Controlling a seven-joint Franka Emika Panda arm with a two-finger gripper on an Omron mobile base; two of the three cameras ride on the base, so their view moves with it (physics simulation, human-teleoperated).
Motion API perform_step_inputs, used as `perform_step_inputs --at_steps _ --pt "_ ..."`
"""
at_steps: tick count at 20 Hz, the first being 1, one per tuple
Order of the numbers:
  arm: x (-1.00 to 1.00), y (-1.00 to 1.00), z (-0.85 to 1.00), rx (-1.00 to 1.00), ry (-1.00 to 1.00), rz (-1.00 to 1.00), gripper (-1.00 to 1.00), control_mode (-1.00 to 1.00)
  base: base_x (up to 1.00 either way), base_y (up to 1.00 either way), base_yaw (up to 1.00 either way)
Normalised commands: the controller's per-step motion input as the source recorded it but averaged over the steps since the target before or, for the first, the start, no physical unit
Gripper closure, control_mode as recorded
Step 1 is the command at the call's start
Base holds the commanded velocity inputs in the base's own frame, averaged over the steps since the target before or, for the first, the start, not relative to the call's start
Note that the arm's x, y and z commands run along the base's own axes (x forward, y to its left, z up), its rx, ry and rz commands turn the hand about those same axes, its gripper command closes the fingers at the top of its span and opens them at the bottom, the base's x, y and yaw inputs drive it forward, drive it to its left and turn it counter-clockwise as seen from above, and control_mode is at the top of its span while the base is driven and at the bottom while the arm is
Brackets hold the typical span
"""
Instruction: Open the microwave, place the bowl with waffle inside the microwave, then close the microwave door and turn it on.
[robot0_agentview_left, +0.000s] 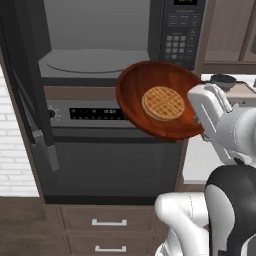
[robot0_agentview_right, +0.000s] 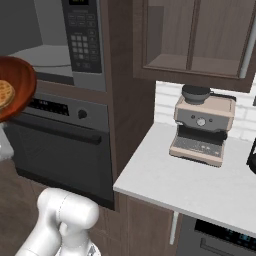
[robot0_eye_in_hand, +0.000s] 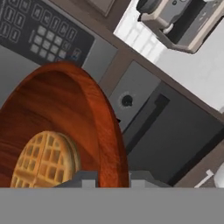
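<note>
**Bowl held up in front of the open microwave**

The tool (robot0_eye_in_hand: 107, 177) pinches the rim of the bowl (robot0_agentview_left: 160, 97). Its two tips sit close together, one on each side of the thin rim, so it is only a little bit open. In the hand view the rim runs up and away from the tips.

The bowl is up in the air and tipped, so its open side faces back toward the robot. The waffle (robot0_agentview_left: 163, 103) lies flat inside the bowl, near the middle, and touches the bowl's floor. From the tool, the waffle is just past the rim, deeper in the bowl.

The microwave (robot0_agentview_left: 95, 45) is past the bowl and a bit higher. The microwave door (robot0_agentview_left: 25, 85) is swung wide open, far from the tool. The keypad (robot0_agentview_left: 181, 35) is just above the bowl's top edge. The coffee machine (robot0_agentview_right: 204, 130) stands on the tabletop (robot0_agentview_right: 200, 185), well apart from the tool.
</note>
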Motion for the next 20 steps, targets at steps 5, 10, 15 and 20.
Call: perform_step_inputs --at_steps 5,10,15,20 --pt "0.48 0.34 0.0 0.03 -0.01 -0.25 1.0 -1.0 0.0 0.0 0.0" --pt "0.52 0.02 0.14 0.17 -0.06 -0.22 1.0 -1.0 0.0 0.0 0.0" --pt "0.27 0.16 0.33 0.19 -0.05 0.03 1.0 -1.0 0.0 0.0 0.0" --pt "0.08 0.43 0.21 0.06 0.0 0.29 1.0 -1.0 0.0 0.0 0.0"
